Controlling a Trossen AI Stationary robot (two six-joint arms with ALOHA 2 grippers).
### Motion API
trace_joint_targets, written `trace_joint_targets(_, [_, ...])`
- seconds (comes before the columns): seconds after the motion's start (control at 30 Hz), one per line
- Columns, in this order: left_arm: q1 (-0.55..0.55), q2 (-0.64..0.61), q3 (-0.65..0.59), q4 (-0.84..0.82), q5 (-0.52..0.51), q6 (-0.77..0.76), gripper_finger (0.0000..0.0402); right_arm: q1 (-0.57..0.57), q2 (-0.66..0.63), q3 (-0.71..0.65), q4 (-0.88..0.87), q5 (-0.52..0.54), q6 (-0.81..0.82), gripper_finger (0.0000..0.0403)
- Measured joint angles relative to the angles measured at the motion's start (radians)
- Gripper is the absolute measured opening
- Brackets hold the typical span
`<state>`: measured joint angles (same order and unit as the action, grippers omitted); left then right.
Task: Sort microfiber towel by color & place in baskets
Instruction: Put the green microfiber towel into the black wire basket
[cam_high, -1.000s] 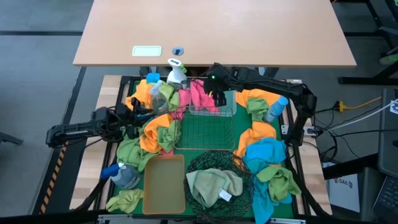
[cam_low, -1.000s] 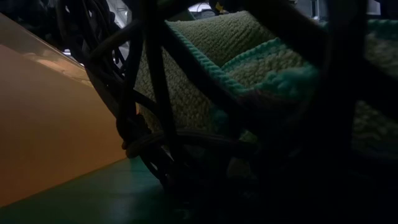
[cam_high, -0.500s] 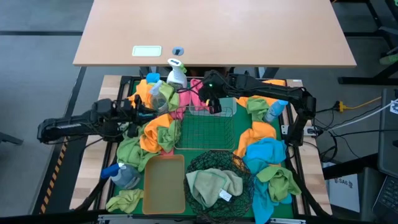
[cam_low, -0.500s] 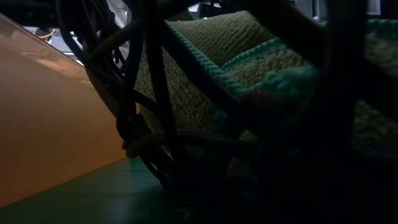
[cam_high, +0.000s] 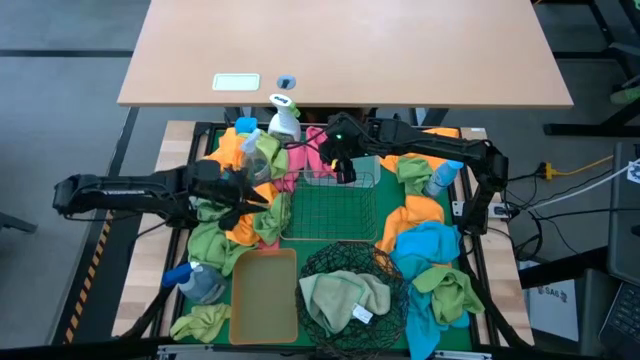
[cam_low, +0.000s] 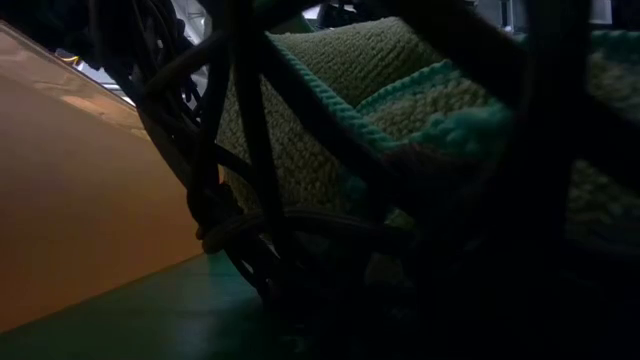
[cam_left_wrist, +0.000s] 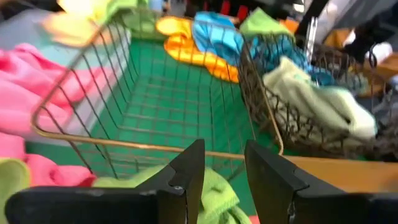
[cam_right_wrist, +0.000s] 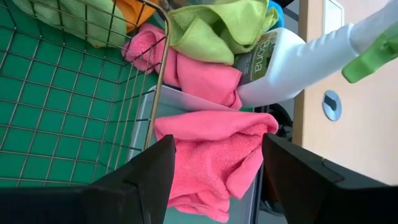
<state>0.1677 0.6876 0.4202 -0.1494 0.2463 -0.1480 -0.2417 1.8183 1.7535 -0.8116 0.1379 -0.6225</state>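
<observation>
The high view is evenly and brightly lit from above, with soft shadows under the arms and no glare; the pale desk (cam_high: 345, 50) looks flat and sharp. The low view is very dim: dark bars of the round black wire-mesh basket (cam_low: 250, 200) fill it as near silhouettes, and only the green towel (cam_low: 400, 90) behind them and the tan bin (cam_low: 80, 200) catch some light. The left wrist view is a little soft, the wire basket (cam_left_wrist: 155, 99) ahead of the left gripper (cam_left_wrist: 222, 168) still clear. The right wrist view is bright and crisp, the pink towel (cam_right_wrist: 214, 149) between the right gripper's (cam_right_wrist: 217, 177) fingers clearly textured.
</observation>
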Motion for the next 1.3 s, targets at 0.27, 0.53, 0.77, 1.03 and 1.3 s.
trace_joint_targets(0.27, [-0.046,0.090,0.000,0.000,0.000,0.001,0.0110,0.000,0.000,0.000,0.000,-0.001,0.001,0.0238])
trace_joint_targets(0.53, [-0.088,0.169,0.000,0.000,-0.017,0.126,0.0110,-0.001,0.000,0.000,0.000,-0.069,0.001,0.0238])
trace_joint_targets(0.77, [-0.120,0.207,0.000,0.000,-0.164,0.134,0.0110,-0.001,0.000,0.000,0.000,-0.087,0.001,0.0238])
trace_joint_targets(1.03, [-0.151,0.209,0.000,0.000,-0.185,0.061,0.0110,-0.001,0.000,0.000,0.000,-0.087,0.001,0.0238])
trace_joint_targets(1.3, [-0.187,0.209,0.000,0.000,-0.180,0.017,0.0110,-0.001,0.000,0.000,0.000,-0.087,0.001,0.0238])
